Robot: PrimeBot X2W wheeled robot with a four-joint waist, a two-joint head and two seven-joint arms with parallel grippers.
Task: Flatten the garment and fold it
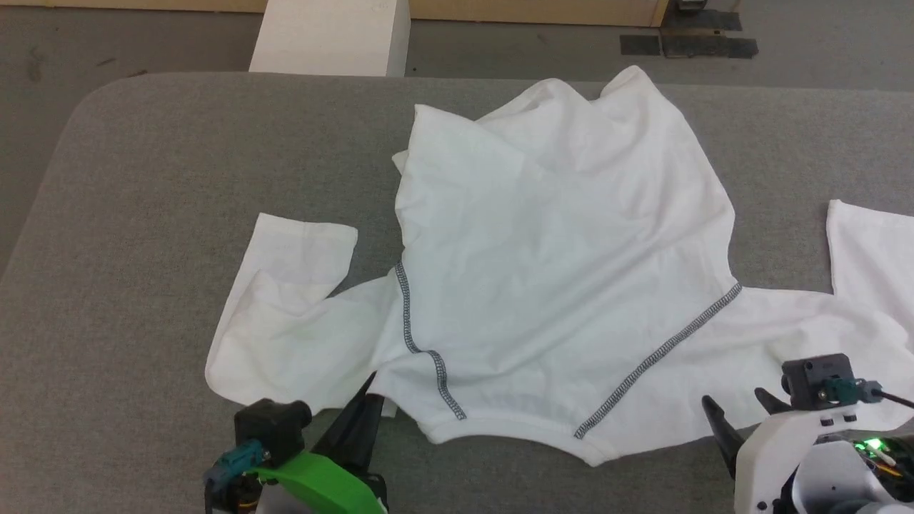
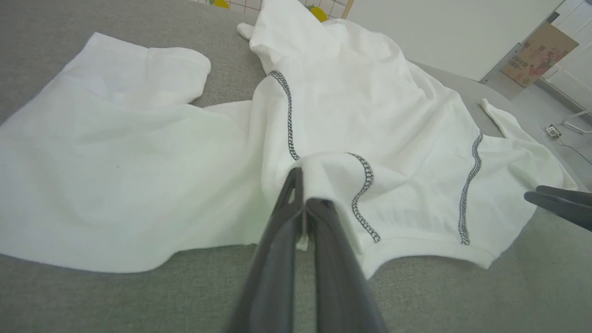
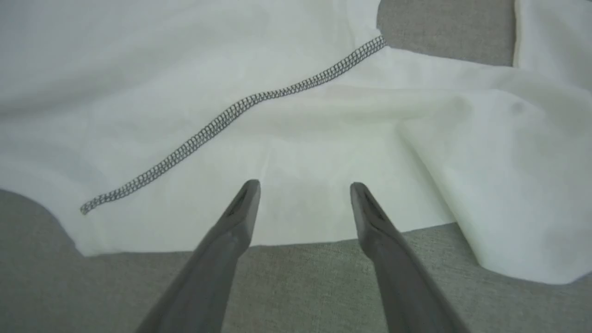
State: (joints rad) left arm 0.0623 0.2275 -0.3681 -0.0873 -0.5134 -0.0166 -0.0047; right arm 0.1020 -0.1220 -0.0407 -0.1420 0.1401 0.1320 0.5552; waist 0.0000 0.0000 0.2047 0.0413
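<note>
The garment [image 1: 557,235], a white T-shirt with grey zigzag seams, lies rumpled across the grey table [image 1: 143,178], collar edge toward me and one sleeve [image 1: 285,314] out to the left. My left gripper [image 1: 365,403] is at the near edge beside the left shoulder seam. In the left wrist view it [image 2: 303,194] is shut on a raised fold of the garment [image 2: 138,152]. My right gripper [image 1: 734,400] is open at the near right. In the right wrist view its fingers [image 3: 303,189] hover spread over the near edge of the garment's [image 3: 300,115] right sleeve, nothing between them.
A rigid white box [image 1: 332,36] stands beyond the table's far edge. The garment's right sleeve [image 1: 871,250] runs to the right edge of the head view. A cardboard box [image 2: 539,53] sits on the floor far off. Bare table lies to the left.
</note>
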